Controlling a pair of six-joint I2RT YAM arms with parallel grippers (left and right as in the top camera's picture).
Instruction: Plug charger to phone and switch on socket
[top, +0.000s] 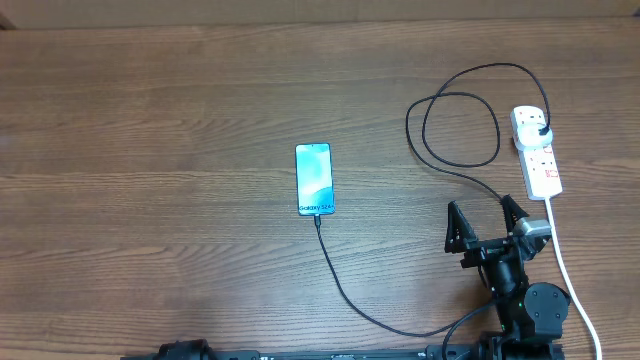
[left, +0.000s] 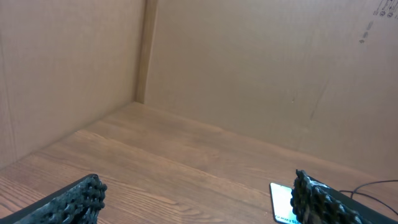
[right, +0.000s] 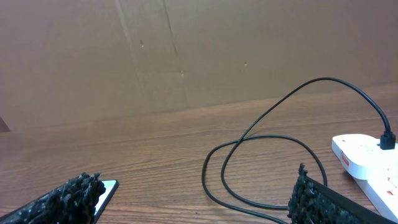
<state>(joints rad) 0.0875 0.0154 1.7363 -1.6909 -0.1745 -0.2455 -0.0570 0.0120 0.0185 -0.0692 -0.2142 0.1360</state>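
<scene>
Both empty, spread wide: left gripper (left: 198, 184), right gripper (top: 480, 207). Overhead alone shows charger (top: 324, 243) in phone (top: 314, 179), left of fingers (top: 458, 228). Wood table (top: 150, 150), cardboard walls (left: 249, 62).

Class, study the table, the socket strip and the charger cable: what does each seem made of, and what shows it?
Table: wood or wood-look laminate, matte; brown grain streaks. Socket strip: likely moulded plastic, smooth white with slight sheen. Charger cable: probably rubbery black sheath; it lies in loose loops.

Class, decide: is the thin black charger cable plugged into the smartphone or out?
In, apparently: overhead, the thin black charger cable ends at the bottom edge of the lit slim smartphone.
</scene>
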